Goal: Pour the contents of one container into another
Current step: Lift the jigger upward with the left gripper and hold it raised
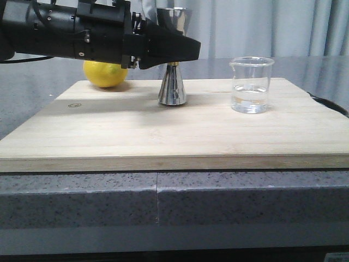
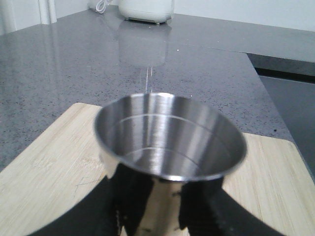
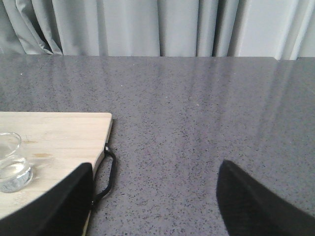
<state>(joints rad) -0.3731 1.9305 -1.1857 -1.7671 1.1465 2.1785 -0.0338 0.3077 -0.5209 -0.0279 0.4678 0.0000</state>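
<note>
Left gripper (image 1: 173, 52) clasps the upright jigger (image 1: 172, 90) between lemon (image 1: 105, 73) and beaker (image 1: 251, 84); right gripper (image 3: 152, 196) gapes empty.

A grey speckled stone countertop (image 1: 229, 199) carries everything here, its front edge showing a thin vertical seam. Flat on it lies a pale wooden cutting board (image 1: 136, 136) with a dark handle loop (image 3: 109, 172) at its right end. On the board stand three things — a yellow lemon (image 1: 105, 75) at the back left, the steel jigger (image 1: 172, 90) near the middle, upright on its lower cone, and the glass beaker (image 1: 251, 84) to the right, well apart from the jigger, seemingly holding a little clear liquid.
</note>
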